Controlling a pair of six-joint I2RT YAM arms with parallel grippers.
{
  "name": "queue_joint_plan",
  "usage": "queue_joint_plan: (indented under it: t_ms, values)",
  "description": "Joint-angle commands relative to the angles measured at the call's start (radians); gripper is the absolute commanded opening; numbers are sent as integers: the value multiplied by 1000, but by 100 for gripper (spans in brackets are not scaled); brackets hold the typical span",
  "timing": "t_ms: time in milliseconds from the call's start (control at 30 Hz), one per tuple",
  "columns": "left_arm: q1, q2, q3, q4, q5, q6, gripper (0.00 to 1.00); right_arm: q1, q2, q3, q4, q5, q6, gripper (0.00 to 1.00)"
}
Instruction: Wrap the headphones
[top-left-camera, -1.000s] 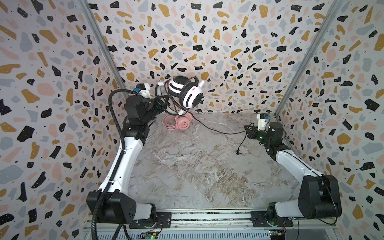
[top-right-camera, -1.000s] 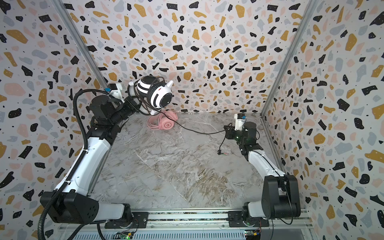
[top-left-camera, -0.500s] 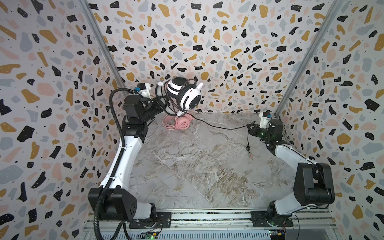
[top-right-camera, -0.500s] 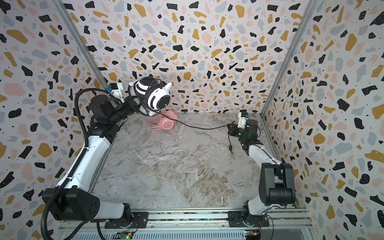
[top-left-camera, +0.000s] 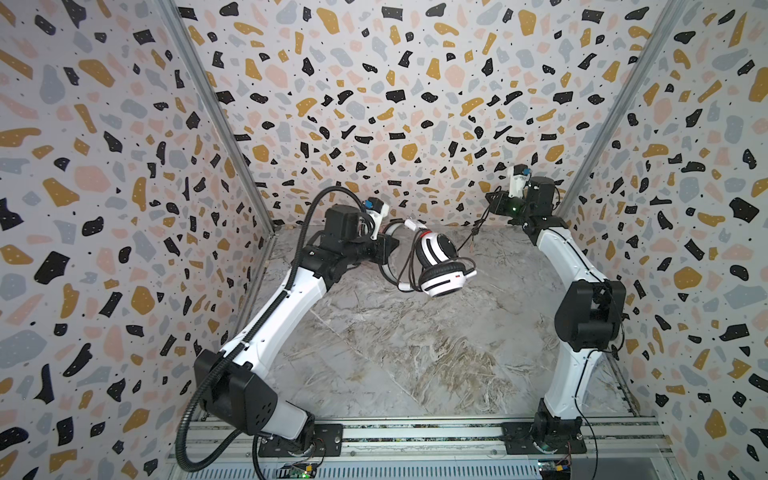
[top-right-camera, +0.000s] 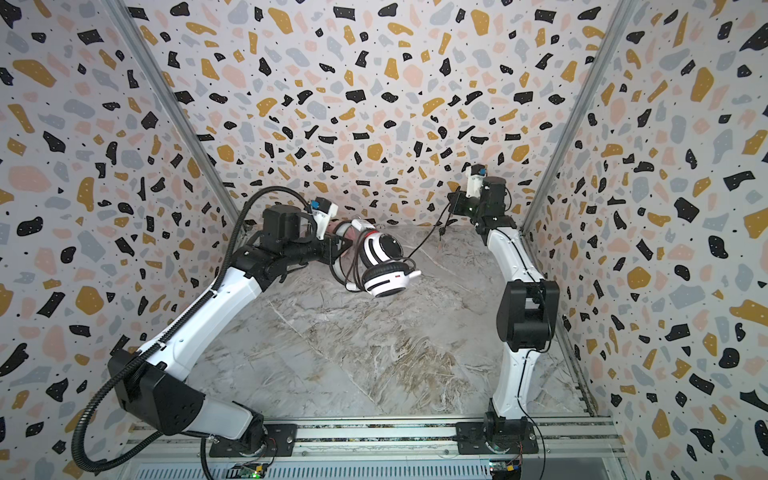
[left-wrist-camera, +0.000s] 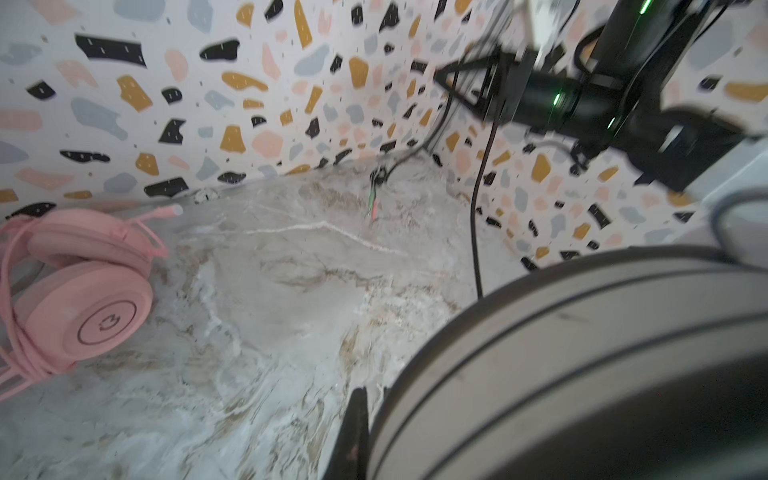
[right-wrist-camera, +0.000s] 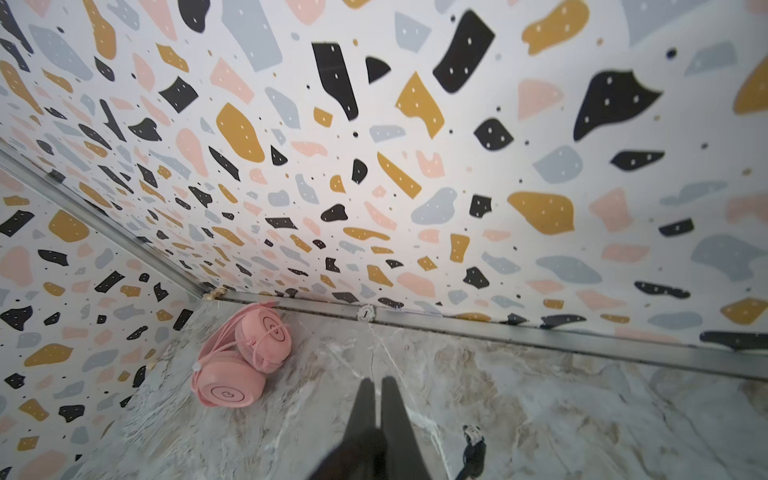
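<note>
The white headphones with black stripes (top-left-camera: 437, 259) (top-right-camera: 384, 259) hang in the air near the centre in both top views. My left gripper (top-left-camera: 388, 249) (top-right-camera: 338, 249) (left-wrist-camera: 374, 399) is shut on their headband (left-wrist-camera: 582, 353), with loops of black cord around it. The black cord (top-left-camera: 478, 226) (top-right-camera: 424, 243) (left-wrist-camera: 478, 208) runs up to my right gripper (top-left-camera: 490, 203) (top-right-camera: 452, 203) (right-wrist-camera: 374, 384), which is shut on it high near the back right corner. Its plug end (left-wrist-camera: 372, 205) (right-wrist-camera: 471, 436) dangles below. The pink headphones (left-wrist-camera: 79, 299) (right-wrist-camera: 237, 365) lie on the floor by the back wall, cord wound round them.
The marble floor (top-left-camera: 395, 353) is boxed in by patterned walls on three sides (top-left-camera: 374, 104). Metal corner posts (top-left-camera: 216, 116) stand at the back corners. The arms' base rail (top-left-camera: 415, 436) runs along the front edge.
My left arm has swung the white headphones down and toward the middle. My right gripper has risen toward the back right corner, drawing the cord up with it.
</note>
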Motion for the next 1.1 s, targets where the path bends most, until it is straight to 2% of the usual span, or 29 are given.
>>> queue_joint_plan:
  t_ms: [0,200,367,500,733,867,1067]
  values:
    - [-67,15,61,-82,-131,105,0,35,14,189,-157,14,-50,0]
    - [-150,88,51,-169,-334,146,0,65,36,358,-188,24,-36,0]
    - [-162,188,72,-249,-488,140,0,80,-45,345,-151,15,-15,0]
    - [-162,273,115,-301,-582,121,0,107,-140,281,-129,26,-32,0]
    - [-153,356,198,-311,-683,52,0,160,-384,11,-13,26,-34,0]
    - [-108,408,254,-321,-672,-8,0,198,-507,-132,29,38,-30,0]
    - [6,422,239,-249,-543,-132,0,253,-702,-386,136,17,44,0]
